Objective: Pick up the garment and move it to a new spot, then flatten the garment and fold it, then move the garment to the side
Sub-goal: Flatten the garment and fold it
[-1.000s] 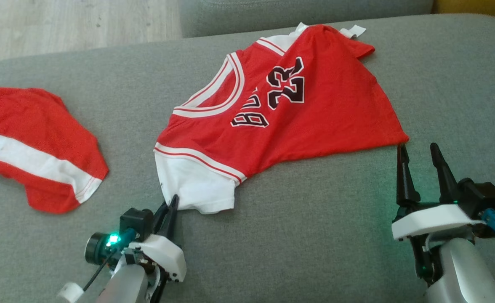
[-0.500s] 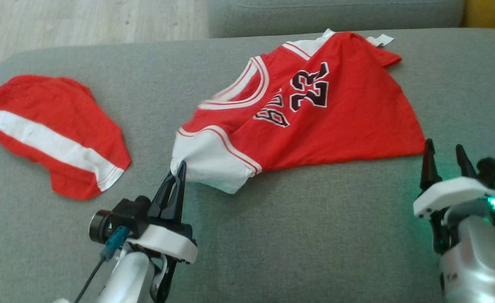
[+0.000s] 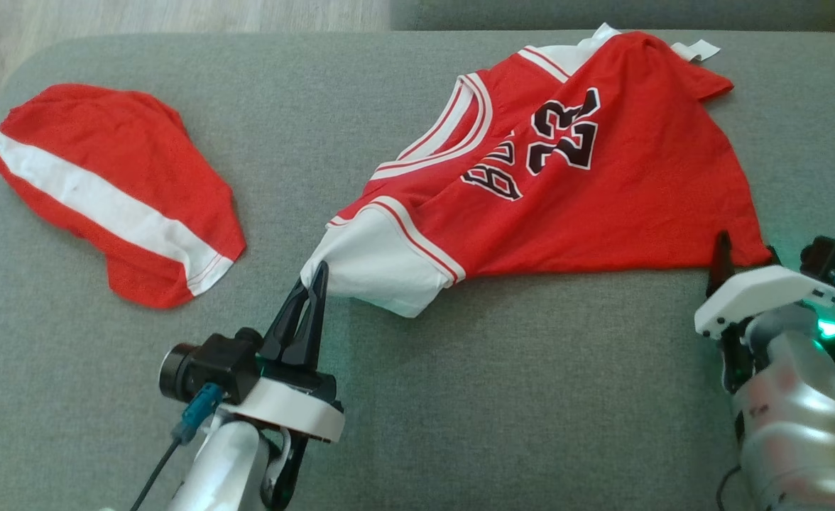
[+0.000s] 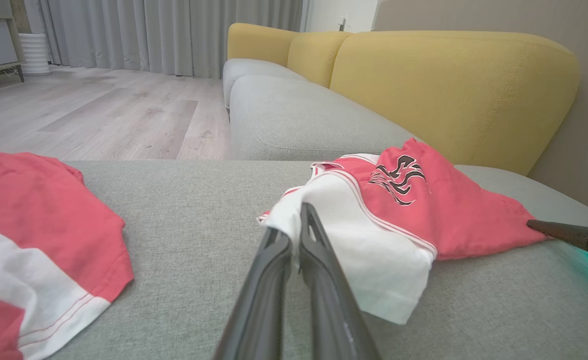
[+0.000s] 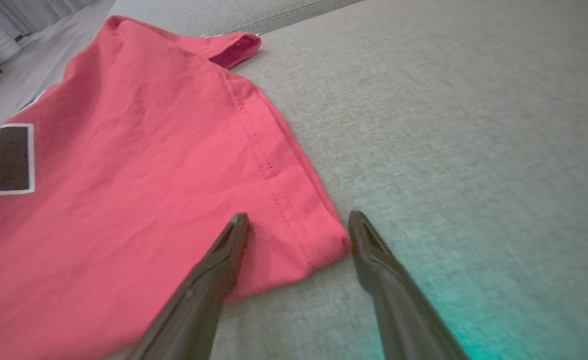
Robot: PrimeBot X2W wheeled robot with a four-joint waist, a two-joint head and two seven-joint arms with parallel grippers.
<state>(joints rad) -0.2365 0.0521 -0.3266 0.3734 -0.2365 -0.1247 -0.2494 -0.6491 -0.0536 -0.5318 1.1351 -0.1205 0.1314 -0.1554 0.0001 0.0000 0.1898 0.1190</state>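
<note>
The left end effector (image 3: 316,278) is pinching the edge of the white sleeve (image 3: 382,266), its fingers clenched on the cloth (the fabric is bunching up at the tips). The right end effector (image 5: 298,217) is standing released, its two fingers straddling the near hem corner of the red jersey (image 3: 602,191), one finger over the cloth and the other above bare cushion. The jersey is lying spread across the grey sofa cushion (image 3: 531,397), number side up. Well apart on the robot's left, a second red garment (image 3: 112,191) with a white stripe is resting on the same cushion.
</note>
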